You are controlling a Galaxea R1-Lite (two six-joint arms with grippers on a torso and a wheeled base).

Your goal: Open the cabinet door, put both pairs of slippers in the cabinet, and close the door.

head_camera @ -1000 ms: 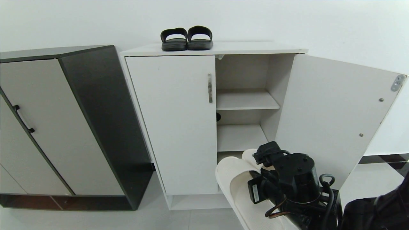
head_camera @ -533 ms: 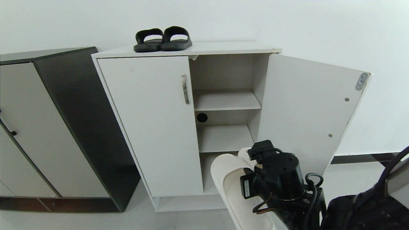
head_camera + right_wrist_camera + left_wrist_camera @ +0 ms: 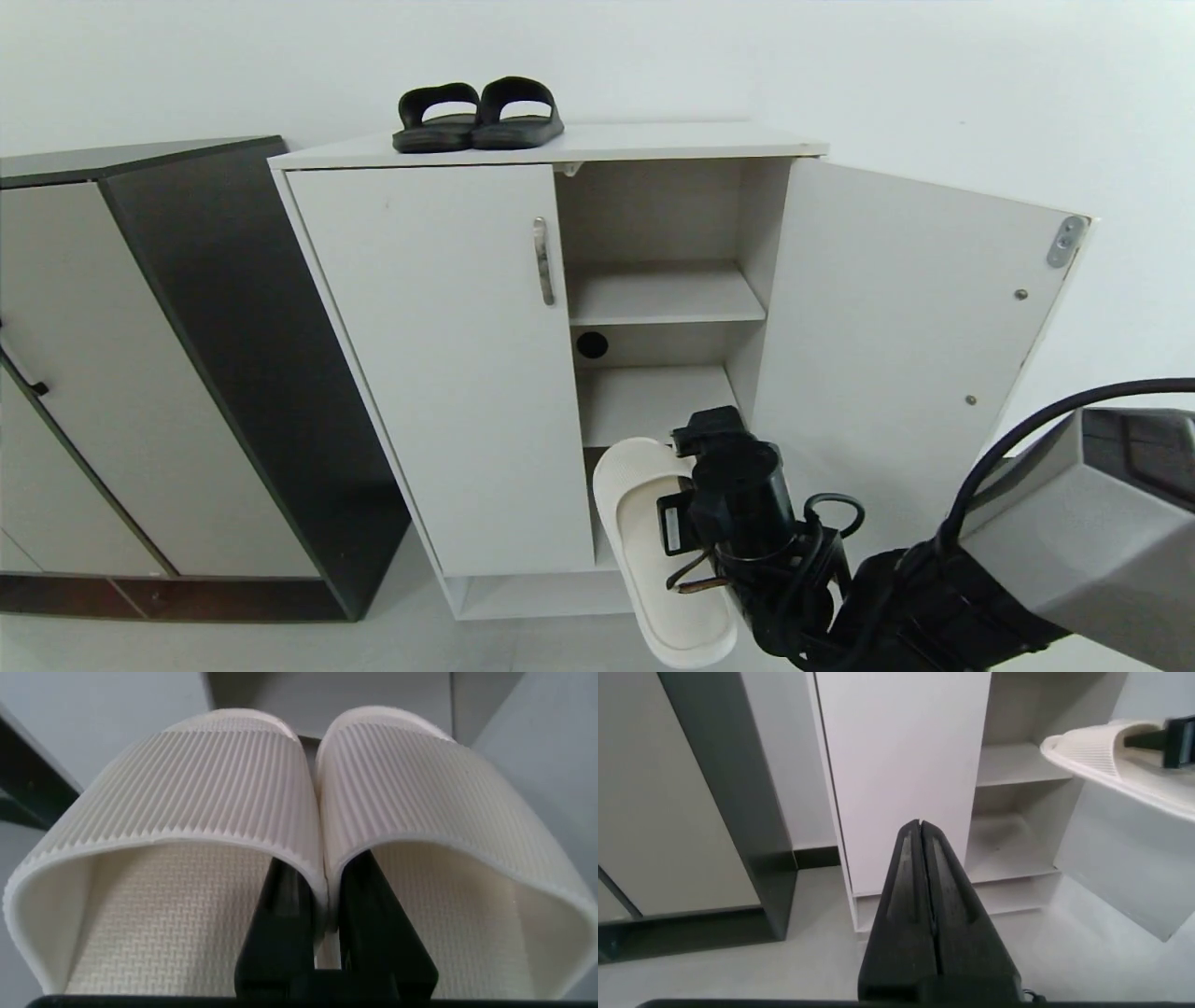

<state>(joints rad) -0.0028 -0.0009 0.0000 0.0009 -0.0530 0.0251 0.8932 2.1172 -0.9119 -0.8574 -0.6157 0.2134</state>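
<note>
Door: the white cabinet (image 3: 653,142) has its right door (image 3: 896,345) swung wide open. Its left door (image 3: 439,364) is shut, so the opening step reads as done.
White slippers (image 3: 644,541): carried as a pair, side by side, off the floor (image 3: 523,644) and just in front of the lowest opening. They are not yet on any shelf.
Right gripper (image 3: 324,917): the fingers (image 3: 280,905) are closed on the two inner strap edges where the slippers meet, so one grasp holds both.
Left gripper (image 3: 921,835): held low, facing the cabinet front, with the fingers pressed together and nothing between them.
Black slippers (image 3: 478,114): together on the cabinet top, above the shut door, untouched.
Remaining: by this view, place the white pair, fetch and place the black pair, then close the door.
Shelves: the upper shelf (image 3: 663,294) and middle shelf (image 3: 653,401) look bare, and the bottom bay lies partly hidden behind the carried pair.
Edges: the opening is bounded by the shut door's handle (image 3: 542,261) edge on one side and the cabinet's side wall on the other. Each shelf front forms a lip.
Open room: the pair probably fits the bay's width with little to spare. The open door stands close beside the right arm, and the dark cabinet (image 3: 233,355) stands close against the left side.
</note>
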